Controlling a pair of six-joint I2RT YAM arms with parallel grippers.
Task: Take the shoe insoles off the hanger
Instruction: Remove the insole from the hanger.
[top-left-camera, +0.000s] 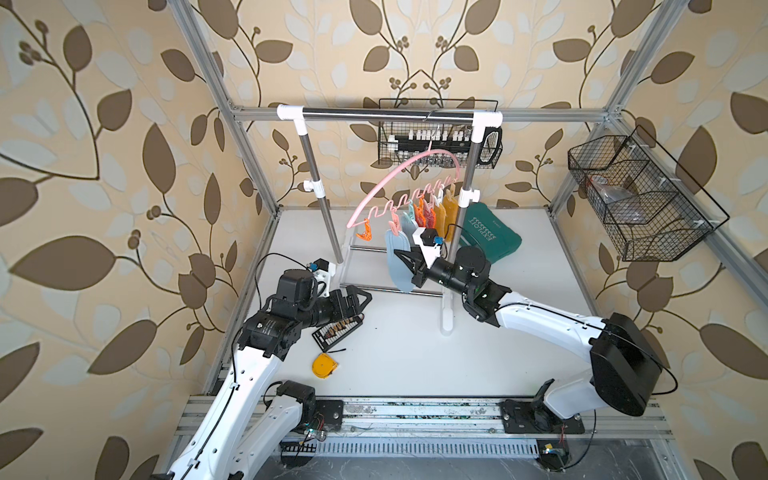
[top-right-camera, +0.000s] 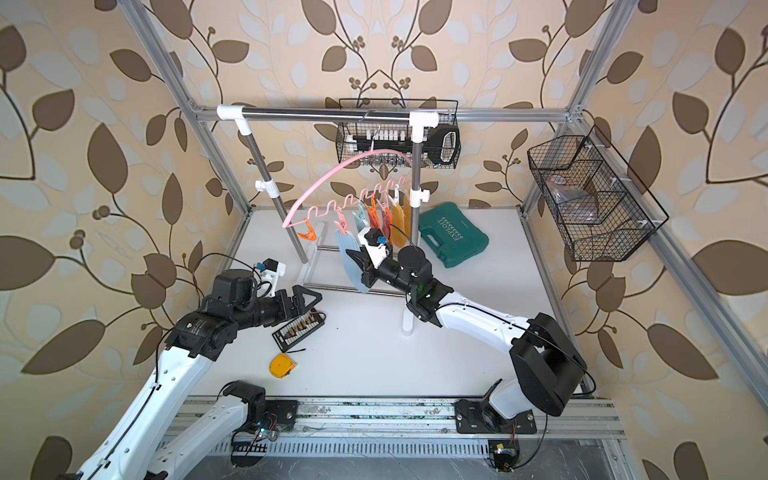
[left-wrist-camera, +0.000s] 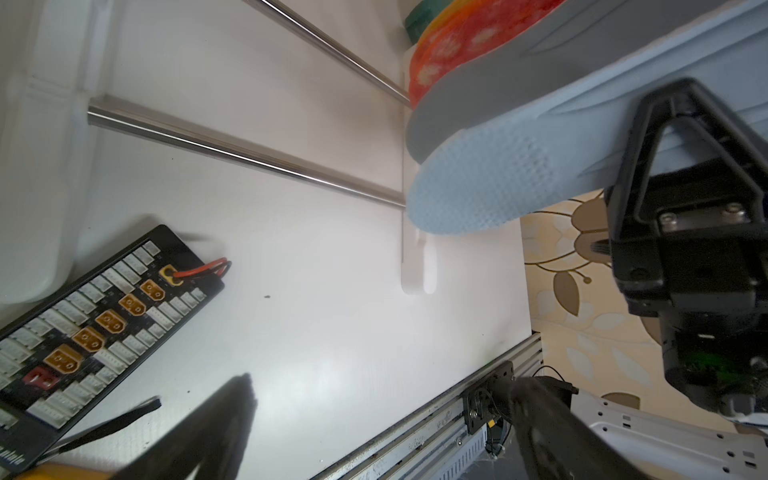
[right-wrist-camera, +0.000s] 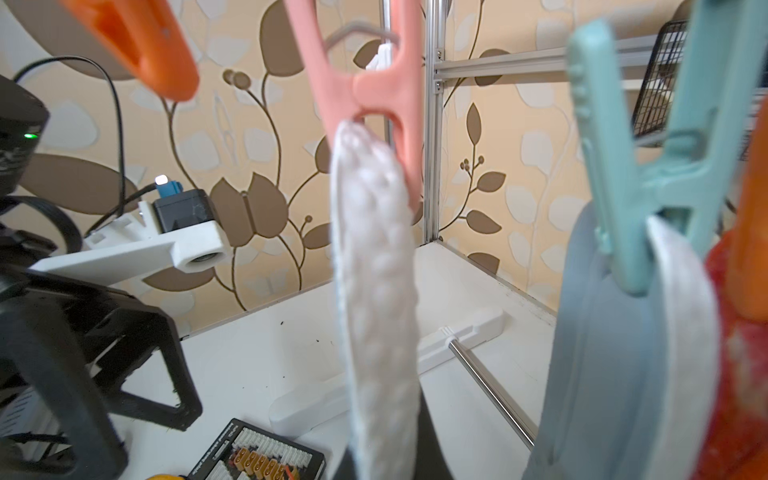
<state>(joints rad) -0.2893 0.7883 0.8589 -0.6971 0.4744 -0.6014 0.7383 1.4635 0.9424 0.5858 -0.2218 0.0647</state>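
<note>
Leaf-patterned wallpaper closes the cell on three sides, and a white table (top-left-camera: 395, 361) makes its floor. On the table stands a steel-and-white garment rack (top-left-camera: 390, 115). From its top bar hangs the pink hanger (top-left-camera: 399, 170), turned so that one end points forward toward the arms and the other end lies beside the rack's right post. A green tool case (top-left-camera: 494, 237) lies on the table near that post.

All the shoe insoles (top-left-camera: 440, 218) hang in a row from clips on the hanger's wavy bar. The mustard-yellow pair (top-left-camera: 451, 205) is nearest the post, then come the red-orange pair (top-left-camera: 427, 219) and the pale blue-grey ones. The frontmost pale blue-grey insole (top-left-camera: 395, 257) hangs from a pink clip (right-wrist-camera: 374, 91).

The right gripper (top-left-camera: 402, 257) is clenched on this insole at about its middle, below the clip. In the left wrist view one black finger (left-wrist-camera: 665, 137) lies flat on the insole's face. The left gripper (top-left-camera: 361, 297) is well apart from the hanger, raised over the table, its jaws spread wide and released.

Near it lies a black connector board (top-left-camera: 336, 332), and a small yellow tape measure (top-left-camera: 324, 365) is a little further forward. An orange clip (top-left-camera: 365, 235) hangs at the hanger's front end.
</note>
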